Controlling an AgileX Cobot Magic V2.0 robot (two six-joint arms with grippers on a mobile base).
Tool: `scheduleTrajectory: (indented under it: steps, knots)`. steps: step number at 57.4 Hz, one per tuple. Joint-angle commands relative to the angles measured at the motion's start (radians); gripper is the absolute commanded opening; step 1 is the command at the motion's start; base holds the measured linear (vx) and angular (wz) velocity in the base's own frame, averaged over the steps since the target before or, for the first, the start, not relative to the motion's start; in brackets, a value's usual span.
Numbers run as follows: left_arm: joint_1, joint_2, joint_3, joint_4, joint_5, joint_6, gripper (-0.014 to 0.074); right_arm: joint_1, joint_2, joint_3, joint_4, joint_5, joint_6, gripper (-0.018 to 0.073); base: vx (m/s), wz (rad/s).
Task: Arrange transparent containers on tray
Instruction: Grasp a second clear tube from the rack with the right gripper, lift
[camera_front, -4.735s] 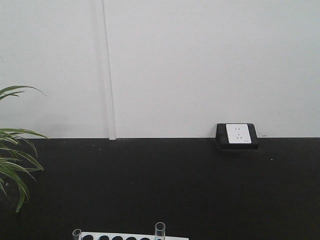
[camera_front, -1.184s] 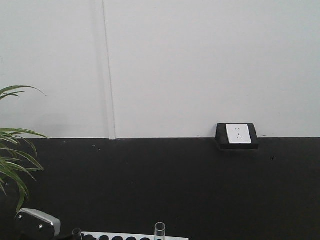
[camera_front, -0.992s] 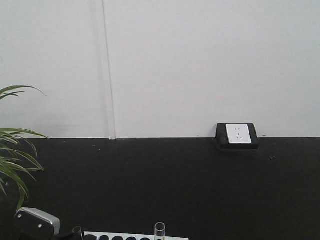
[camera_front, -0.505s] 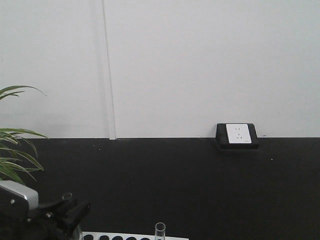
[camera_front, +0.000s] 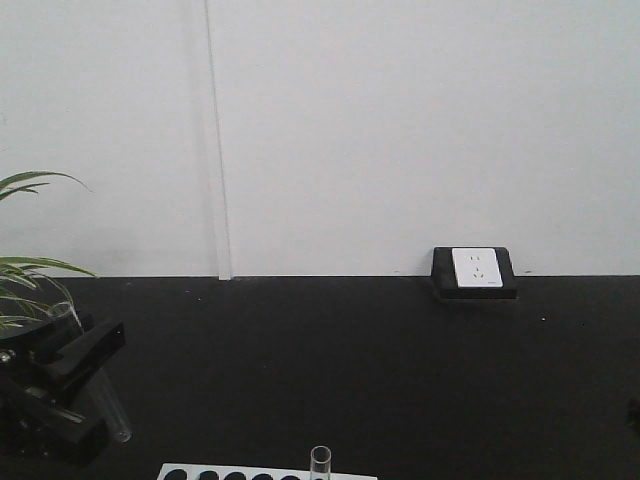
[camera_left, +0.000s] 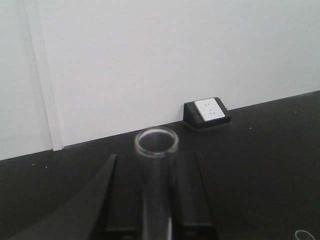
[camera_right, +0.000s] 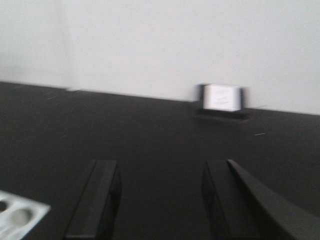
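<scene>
**Q:** Why does the left hand (camera_left: 152, 200) hold the test tube (camera_front: 112, 415) that way?

**A:** The fingers clamp the glass partway along its length. The flared rim stands free above them and the round bottom hangs free below. I judge that this mid-body grip keeps both ends clear of contact. The tube sits well above the desk (camera_front: 400, 380), near its left edge, clear of the white rack (camera_front: 265, 472) at the near edge.

**Q:** What about the second tube (camera_front: 320, 462)?

**A:** It stands upright in a rack hole, untouched. The yellow tray appears in no view, so I cannot tell where it lies.

**Q:** Describe the arm poses.

**A:** The left wrist is raised and angled. The tube leans with its open end upward and toward the left edge. The hand is closed firmly on the glass.

**Q:** And the right hand (camera_right: 160, 195)?

**A:** Its view is blurred. Both fingers are spread wide apart with only bare desk between them, and it holds nothing. It points toward the back edge, with a corner of the rack just to its left.
</scene>
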Motion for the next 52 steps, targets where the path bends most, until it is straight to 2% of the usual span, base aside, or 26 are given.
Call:
scheduleTrajectory:
  steps: [1, 13, 24, 37, 52]
  knots:
    - [-0.005, -0.036, -0.038, -0.004, -0.024, -0.001, 0.0111, 0.129, 0.039, 0.038, 0.069, -0.177, -0.037, 0.0446, 0.00, 0.00]
    - [-0.005, -0.047, -0.038, -0.005, -0.001, -0.001, 0.0111, 0.396, 0.201, 0.096, 0.068, -0.405, -0.080, 0.0446, 0.00, 0.00]
    - [-0.005, -0.047, -0.038, -0.006, -0.001, -0.001, 0.0111, 0.546, 0.431, 0.096, 0.072, -0.619, -0.075, 0.0446, 0.00, 0.00]
    - [-0.005, -0.048, -0.038, -0.006, -0.007, -0.002, 0.0111, 0.613, 0.654, 0.090, 0.072, -0.839, 0.008, 0.0453, 0.00, 0.00]
    - [-0.005, -0.048, -0.038, -0.006, -0.007, -0.002, 0.0111, 0.612, 0.825, -0.053, 0.069, -0.846, 0.023, 0.0489, 0.00, 0.00]
